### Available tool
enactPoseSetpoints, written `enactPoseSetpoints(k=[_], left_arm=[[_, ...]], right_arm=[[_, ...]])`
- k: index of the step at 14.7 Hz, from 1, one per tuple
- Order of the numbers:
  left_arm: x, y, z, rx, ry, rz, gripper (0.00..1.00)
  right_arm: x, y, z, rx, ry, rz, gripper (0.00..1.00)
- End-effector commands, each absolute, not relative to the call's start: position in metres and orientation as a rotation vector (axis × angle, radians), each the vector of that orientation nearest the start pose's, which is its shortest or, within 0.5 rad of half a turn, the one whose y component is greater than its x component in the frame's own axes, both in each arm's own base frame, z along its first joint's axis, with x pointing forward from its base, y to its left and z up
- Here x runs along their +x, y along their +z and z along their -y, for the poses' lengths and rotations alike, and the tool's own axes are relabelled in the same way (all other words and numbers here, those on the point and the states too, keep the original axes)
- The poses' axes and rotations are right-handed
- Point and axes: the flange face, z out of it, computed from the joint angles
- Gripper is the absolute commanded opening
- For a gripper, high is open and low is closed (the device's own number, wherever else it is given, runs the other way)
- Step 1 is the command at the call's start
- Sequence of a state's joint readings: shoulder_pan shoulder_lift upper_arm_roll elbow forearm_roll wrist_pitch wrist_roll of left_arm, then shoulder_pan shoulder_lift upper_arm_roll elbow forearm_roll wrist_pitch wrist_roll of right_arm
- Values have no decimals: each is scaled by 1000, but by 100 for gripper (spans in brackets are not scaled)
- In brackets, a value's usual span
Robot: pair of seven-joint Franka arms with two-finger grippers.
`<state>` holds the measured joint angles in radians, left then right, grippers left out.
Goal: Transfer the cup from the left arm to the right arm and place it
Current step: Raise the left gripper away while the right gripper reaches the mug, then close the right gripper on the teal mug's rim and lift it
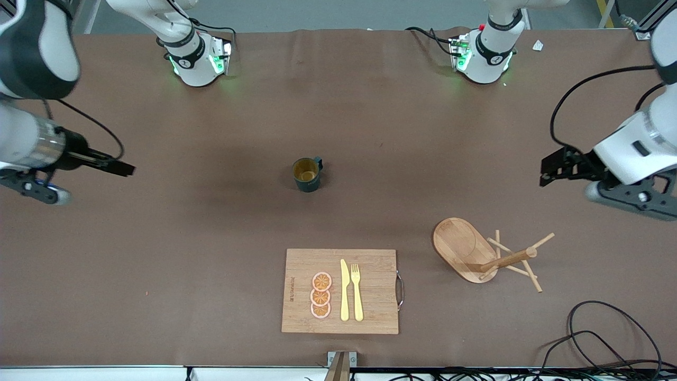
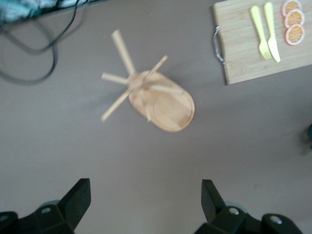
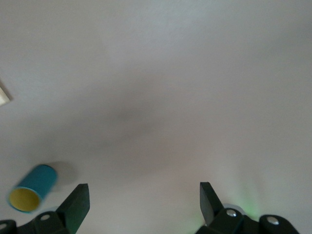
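Start of a cup hand-off, nothing gripped yet. Nearest the front camera lies the wooden board w/ three orange slices, a yellow knife and fork laid side by side, set out like a place setting. Toward the left arm's end of the surface, a bit farther from the camera, a wooden mug rack leans on its oval base w/ pegs bare; prob. where the cup ends up, tho that's a guess. Farther still, mid-surface, the cup stands upright and alone, yellow inside showing, well apart from both arms, so either can reach it. The left pincer hangs over bare surface at its own end, fingers spread wide, holding nothing. The right pincer hovers at the other end, likewise wide open and empty. Judging by the task, the right arm goes first; the left waits.
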<state>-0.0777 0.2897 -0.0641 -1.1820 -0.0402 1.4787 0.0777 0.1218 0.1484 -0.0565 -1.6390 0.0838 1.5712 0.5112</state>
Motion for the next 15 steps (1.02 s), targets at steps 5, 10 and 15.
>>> enactPoseSetpoints(k=[5, 10, 15], left_arm=[[578, 624, 51, -3172, 41, -160, 100], [554, 631, 60, -3162, 29, -101, 100], [556, 639, 69, -3127, -12, -124, 100]], right_arm=[[549, 434, -175, -2951, 306, -1099, 100], [515, 383, -248, -2879, 170, -1212, 100], [488, 339, -303, -2841, 101, -1245, 100]])
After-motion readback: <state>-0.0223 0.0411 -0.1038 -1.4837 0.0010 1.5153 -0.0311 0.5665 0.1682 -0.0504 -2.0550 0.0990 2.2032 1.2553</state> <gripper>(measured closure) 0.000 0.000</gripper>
